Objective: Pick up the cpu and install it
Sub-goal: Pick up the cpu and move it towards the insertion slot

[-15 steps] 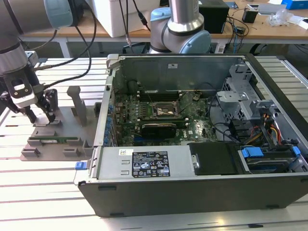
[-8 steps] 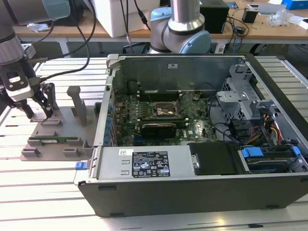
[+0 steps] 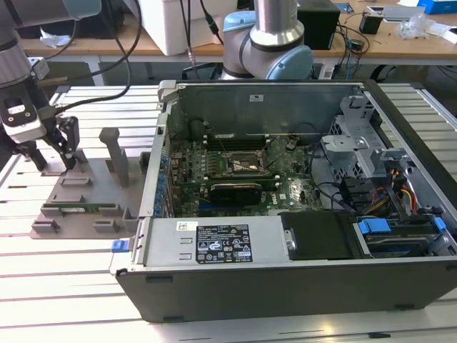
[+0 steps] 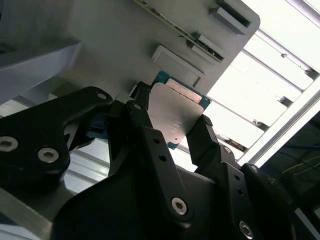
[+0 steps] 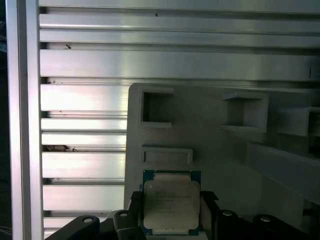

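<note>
The cpu (image 5: pixel 171 205) is held above the grey tray (image 3: pixel 78 189), at nine o'clock from the computer case (image 3: pixel 285 286) in the exterior view. I am judging it light, stiff, fragile. The fingers (image 4: pixel 140 117) of the gripper (image 4: pixel 174 119) are pinching its opposite edges

The table (image 3: pixel 71 286) is made of long aluminium slats with thin dark grooves between them. In the exterior view the slats run across, from the left to the right.

Two things lie directly on it. The first is a big computer case (image 3: pixel 285 286), which lies on its side with the open side up. The second is a flat grey plastic tray (image 3: pixel 93 189), just beside the case, at the exterior view's left of it.

In both wrist views the tray (image 5: pixel 210 140) (image 4: pixel 125 30) rests flat on the slats (image 5: pixel 80 100) (image 4: pixel 270 60), and bare slats continue past the tray's edge on the side away from the case.
</note>
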